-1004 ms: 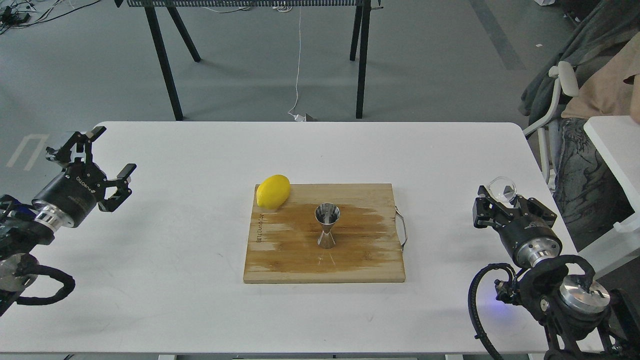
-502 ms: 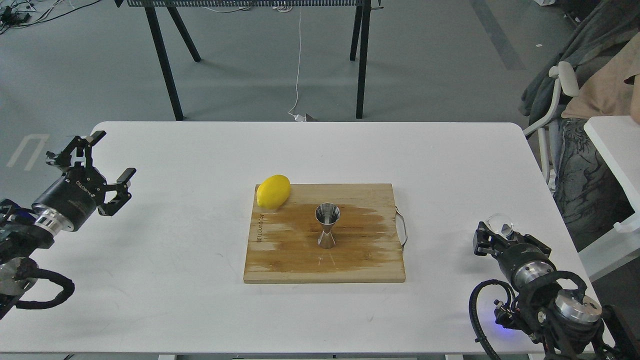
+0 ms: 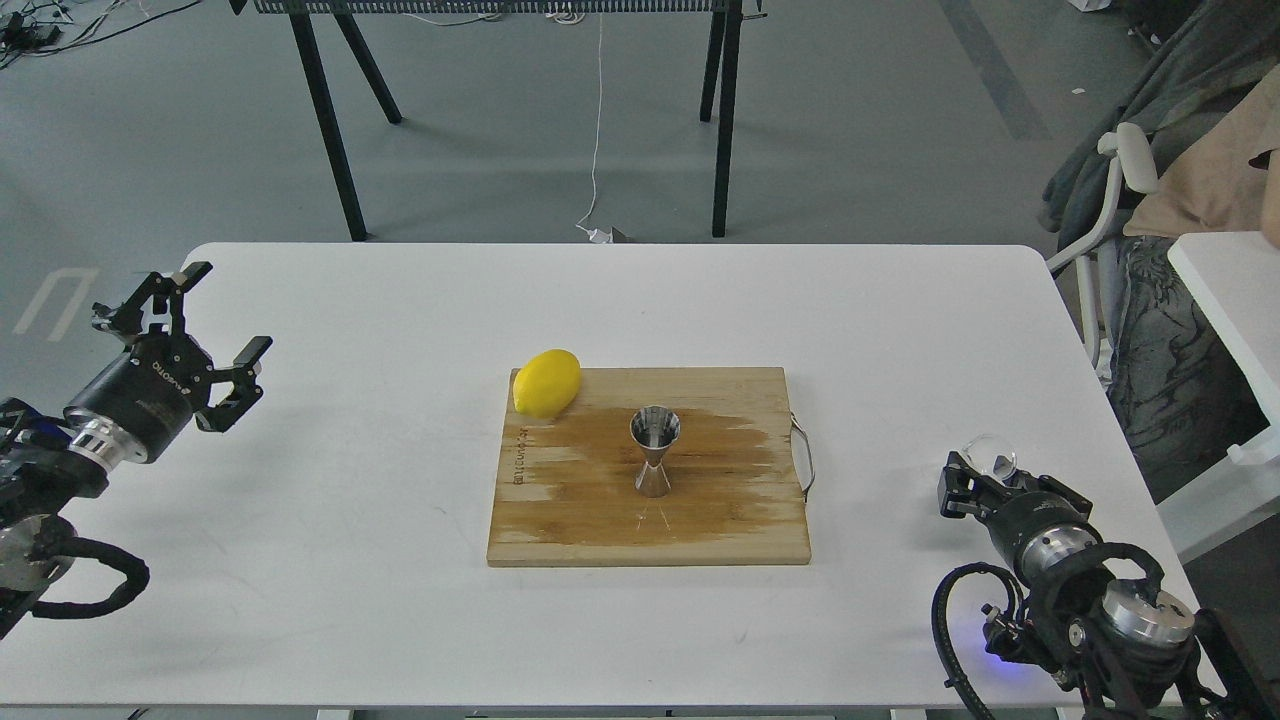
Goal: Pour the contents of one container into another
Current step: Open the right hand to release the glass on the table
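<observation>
The steel hourglass jigger (image 3: pixel 654 452) stands upright in the middle of the wooden cutting board (image 3: pixel 600 520), open mouth up. The small clear glass cup (image 3: pixel 990 455) sits between the fingers of my right gripper (image 3: pixel 995 478), low over the table near its right edge, well right of the board. The right gripper looks shut on the cup. My left gripper (image 3: pixel 226 312) hangs open and empty above the table's left side, far from the board.
A yellow lemon (image 3: pixel 546 382) rests at the board's far left corner. The board has a metal handle (image 3: pixel 806 458) on its right side and a dark wet patch. A chair with clothes (image 3: pixel 1150 200) stands off the right edge.
My right gripper has dropped down and back towards me with the glass cup, from about a hand's length above the table to near the tabletop. The left gripper sank slightly and stayed open.
</observation>
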`<state>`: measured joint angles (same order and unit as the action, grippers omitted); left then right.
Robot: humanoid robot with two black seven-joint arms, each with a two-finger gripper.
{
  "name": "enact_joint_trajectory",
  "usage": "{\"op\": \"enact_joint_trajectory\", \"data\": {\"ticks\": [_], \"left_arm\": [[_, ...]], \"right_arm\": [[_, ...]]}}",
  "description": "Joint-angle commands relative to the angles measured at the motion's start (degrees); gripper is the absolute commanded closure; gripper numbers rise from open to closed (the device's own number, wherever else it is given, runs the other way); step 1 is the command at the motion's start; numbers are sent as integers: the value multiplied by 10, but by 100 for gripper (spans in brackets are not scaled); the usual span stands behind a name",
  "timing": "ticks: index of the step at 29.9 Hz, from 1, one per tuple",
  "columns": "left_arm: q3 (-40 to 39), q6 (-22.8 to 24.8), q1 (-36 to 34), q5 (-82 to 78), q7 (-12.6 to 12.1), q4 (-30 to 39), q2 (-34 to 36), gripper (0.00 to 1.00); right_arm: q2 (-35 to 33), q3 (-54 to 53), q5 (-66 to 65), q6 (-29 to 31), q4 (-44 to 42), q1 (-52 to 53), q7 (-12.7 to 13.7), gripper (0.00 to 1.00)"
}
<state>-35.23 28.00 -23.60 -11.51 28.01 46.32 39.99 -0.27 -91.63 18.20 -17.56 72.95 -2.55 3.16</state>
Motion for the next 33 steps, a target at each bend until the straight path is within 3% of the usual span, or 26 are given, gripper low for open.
{"op": "enact_joint_trajectory", "data": {"ticks": [1, 18, 33], "left_arm": [[0, 0, 0, 0, 0, 0, 0, 1], [1, 0, 0, 0, 0, 0, 0, 1], [0, 0, 0, 1, 0, 0, 1, 1]], "right_arm": [[0, 1, -1, -4, 0, 0, -1, 56], [0, 5, -1, -5, -5, 1, -1, 52], [-1, 17, -1, -23, -4, 19, -2, 40]]}}
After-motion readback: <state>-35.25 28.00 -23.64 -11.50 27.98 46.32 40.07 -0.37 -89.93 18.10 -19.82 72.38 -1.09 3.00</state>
